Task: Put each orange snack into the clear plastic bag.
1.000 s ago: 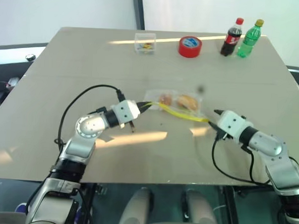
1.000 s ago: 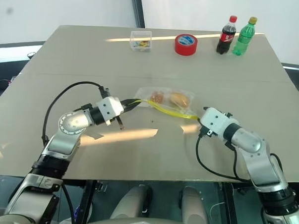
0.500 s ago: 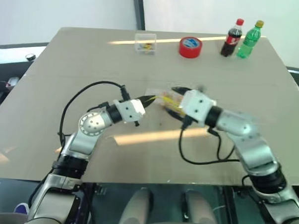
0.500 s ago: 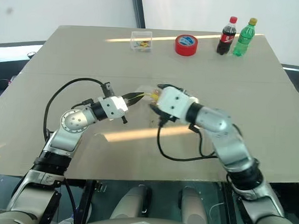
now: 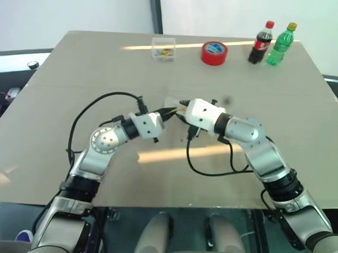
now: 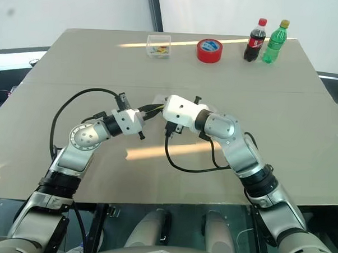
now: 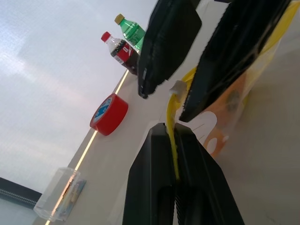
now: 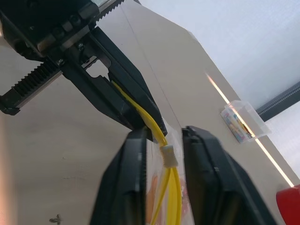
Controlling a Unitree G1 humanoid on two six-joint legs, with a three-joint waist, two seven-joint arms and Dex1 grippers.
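The clear plastic bag point(image 7: 243, 84) hangs by its yellow seal strip point(image 7: 172, 136), with my left gripper point(image 5: 172, 111) shut on that strip. Orange from a snack point(image 7: 229, 101) shows through the film; I cannot tell how many snacks are inside. My right gripper point(image 5: 183, 104) meets the left one tip to tip over the table's middle. Its fingers point(image 8: 136, 154) stand on either side of the strip's small white slider point(image 8: 168, 154), a gap still showing between them. From the head views the right gripper covers most of the bag.
Along the table's far edge stand a small clear box point(image 5: 164, 48), a red tape roll point(image 5: 214, 52), a cola bottle point(image 5: 262, 42) and a green bottle point(image 5: 281, 43). Black cables loop from both wrists over the near tabletop point(image 5: 155, 176).
My right arm swung from the table's right side leftward to the bag's seal, and its fingers narrowed around the strip. The left gripper kept its grip and barely moved.
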